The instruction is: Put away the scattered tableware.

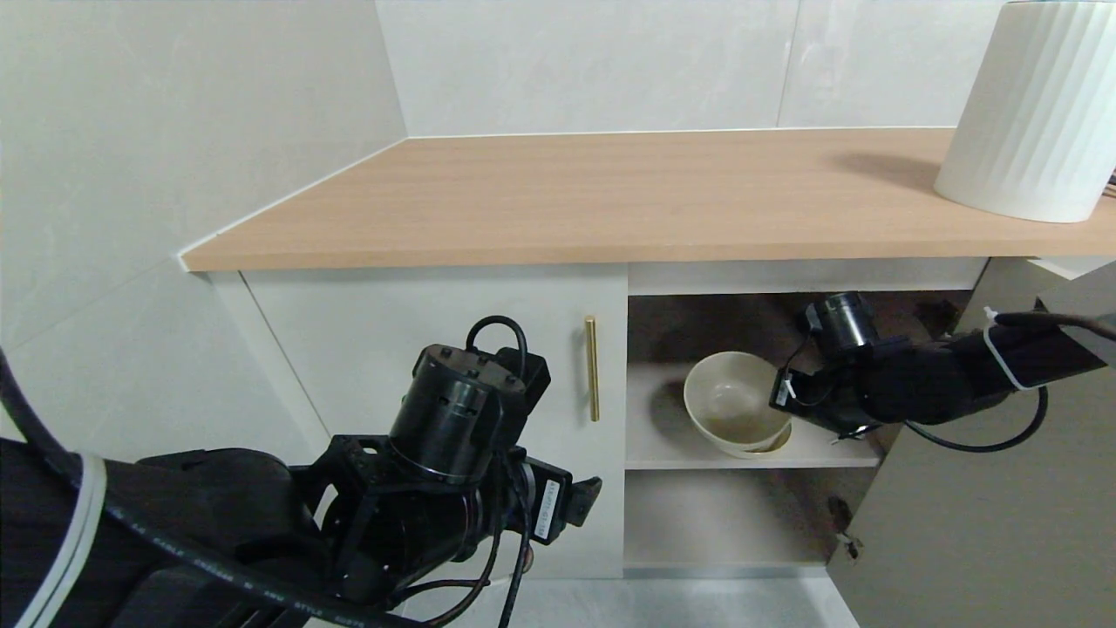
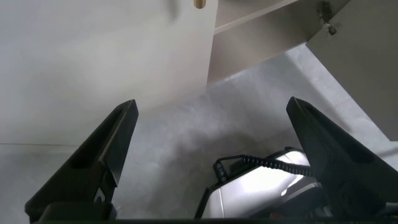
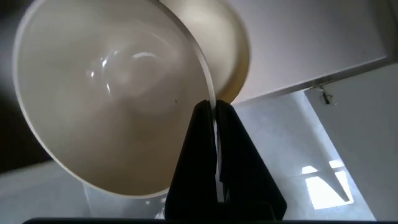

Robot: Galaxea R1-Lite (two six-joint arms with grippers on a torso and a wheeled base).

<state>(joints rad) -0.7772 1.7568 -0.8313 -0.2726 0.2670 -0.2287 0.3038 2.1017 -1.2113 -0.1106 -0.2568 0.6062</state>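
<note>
A wooden countertop [image 1: 610, 192] is running along the tiled wall corner, carrying a tall white ribbed container [image 1: 1029, 113] at the robot's right. Below it the white cabinet [image 1: 418, 349] is standing with its right door [image 1: 976, 541] swung open and its left door closed.

On the inner shelf [image 1: 654, 436], near the front edge, a cream bowl [image 1: 732, 406] is sitting sharply tilted, its mouth facing outward. It is leaning on a second dish [image 1: 772, 447] that is lying beneath and behind it.

The right gripper [image 1: 785, 397] is reaching into the cabinet and pinching the bowl's thin rim, its fingers closed tight on it in the right wrist view [image 3: 216, 143]. The left gripper [image 1: 584, 497] is hanging low in front of the closed door, below the brass handle [image 1: 592, 368], with its jaws spread wide and holding nothing.

The main risk is lying in that rim grip. A narrow pinch on glazed ceramic is giving little hold against twisting, so the bowl could pivot or slip. Letting go while it is tipped this far could send it clattering onto the dish below, chipping either one, or rolling it off the shelf's front. Pulling back before the fingers are fully clear could drag it out too.
</note>
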